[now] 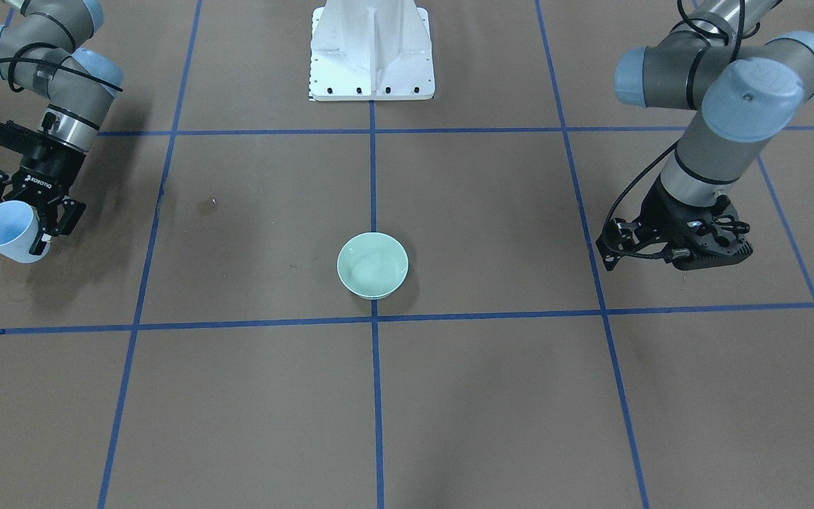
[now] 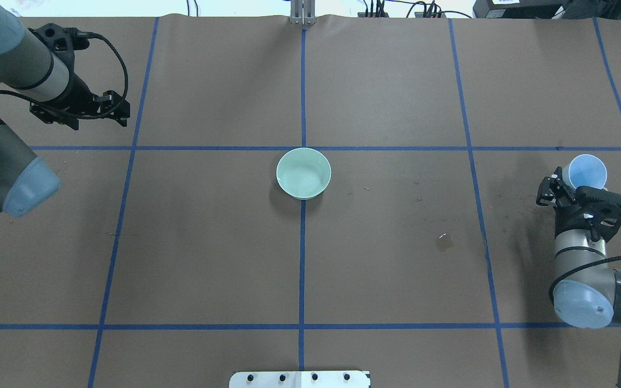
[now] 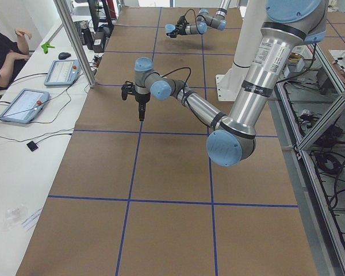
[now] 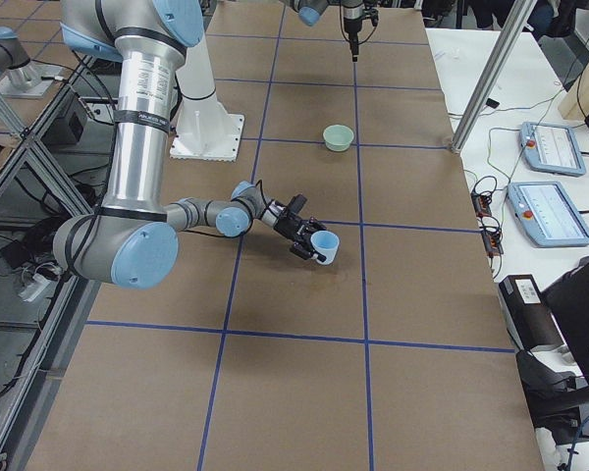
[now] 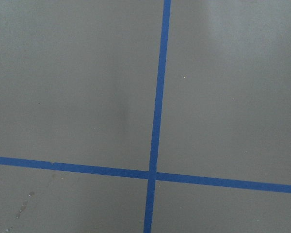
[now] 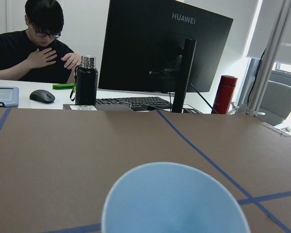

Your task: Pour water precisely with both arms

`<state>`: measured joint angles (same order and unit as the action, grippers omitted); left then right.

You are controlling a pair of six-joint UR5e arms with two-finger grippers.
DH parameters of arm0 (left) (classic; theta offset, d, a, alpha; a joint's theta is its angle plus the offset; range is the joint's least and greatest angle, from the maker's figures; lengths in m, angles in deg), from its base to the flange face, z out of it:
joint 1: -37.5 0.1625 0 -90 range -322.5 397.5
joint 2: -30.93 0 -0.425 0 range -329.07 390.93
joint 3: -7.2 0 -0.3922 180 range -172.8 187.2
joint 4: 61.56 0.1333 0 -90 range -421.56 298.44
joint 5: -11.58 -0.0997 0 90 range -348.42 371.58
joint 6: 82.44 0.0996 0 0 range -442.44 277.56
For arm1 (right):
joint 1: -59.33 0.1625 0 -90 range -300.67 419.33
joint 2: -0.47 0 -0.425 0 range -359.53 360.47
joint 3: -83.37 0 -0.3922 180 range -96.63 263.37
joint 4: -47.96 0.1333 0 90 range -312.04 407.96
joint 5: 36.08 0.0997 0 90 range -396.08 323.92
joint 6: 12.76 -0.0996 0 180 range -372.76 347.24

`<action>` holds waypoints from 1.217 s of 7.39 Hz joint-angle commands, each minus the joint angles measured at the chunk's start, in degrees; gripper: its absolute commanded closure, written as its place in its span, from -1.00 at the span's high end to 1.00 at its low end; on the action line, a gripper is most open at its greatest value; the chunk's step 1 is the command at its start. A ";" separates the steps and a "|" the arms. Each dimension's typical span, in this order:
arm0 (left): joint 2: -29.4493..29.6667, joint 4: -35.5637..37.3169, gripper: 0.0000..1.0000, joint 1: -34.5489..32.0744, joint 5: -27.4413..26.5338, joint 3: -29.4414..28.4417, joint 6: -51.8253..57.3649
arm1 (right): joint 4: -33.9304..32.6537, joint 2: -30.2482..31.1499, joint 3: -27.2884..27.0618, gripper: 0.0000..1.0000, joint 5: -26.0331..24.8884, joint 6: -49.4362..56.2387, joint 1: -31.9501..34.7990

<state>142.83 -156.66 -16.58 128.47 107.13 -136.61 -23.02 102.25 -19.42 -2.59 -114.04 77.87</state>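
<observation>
My right gripper [image 1: 31, 212] is shut on a light-blue cup [image 1: 6, 231], held tilted above the table at the robot's right side; the cup also shows in the overhead view [image 2: 588, 171] and fills the bottom of the right wrist view [image 6: 174, 204]. I see no water in it and no stream. A mint-green bowl [image 2: 303, 173] stands at the table's centre, far from both grippers. A small wet spot [image 2: 444, 242] glints on the brown table. My left gripper [image 2: 111, 108] hangs open and empty, pointing down at the far left [image 3: 141, 112].
The white pedestal [image 1: 372, 49] stands at the robot's edge. Blue tape lines [image 5: 157, 97] grid the table. Beyond the far edge are a metal post [image 3: 75, 40], tablets [image 3: 20, 103], a monitor [image 6: 160, 48], bottles and a seated operator [image 6: 39, 43].
</observation>
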 commanded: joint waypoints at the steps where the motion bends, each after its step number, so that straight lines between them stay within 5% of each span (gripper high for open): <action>1: 0.07 0.00 1.00 0.03 0.00 0.08 -0.06 | -0.03 0.00 2.40 -0.99 0.79 0.20 -0.87; 5: 0.07 0.00 1.00 0.03 -0.09 0.00 -0.06 | 0.05 -0.09 2.24 0.00 1.14 0.03 -1.41; 7: 0.16 0.00 1.00 0.03 -0.09 0.00 0.03 | 5.56 0.61 3.20 0.64 1.23 0.20 -1.49; 9: 0.34 0.00 1.00 0.03 -0.09 0.00 -0.06 | 8.56 0.88 4.87 0.95 1.23 0.73 -1.49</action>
<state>143.07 -156.66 -16.55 128.39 107.13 -136.64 -16.55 102.92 -15.28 -1.37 -113.58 76.38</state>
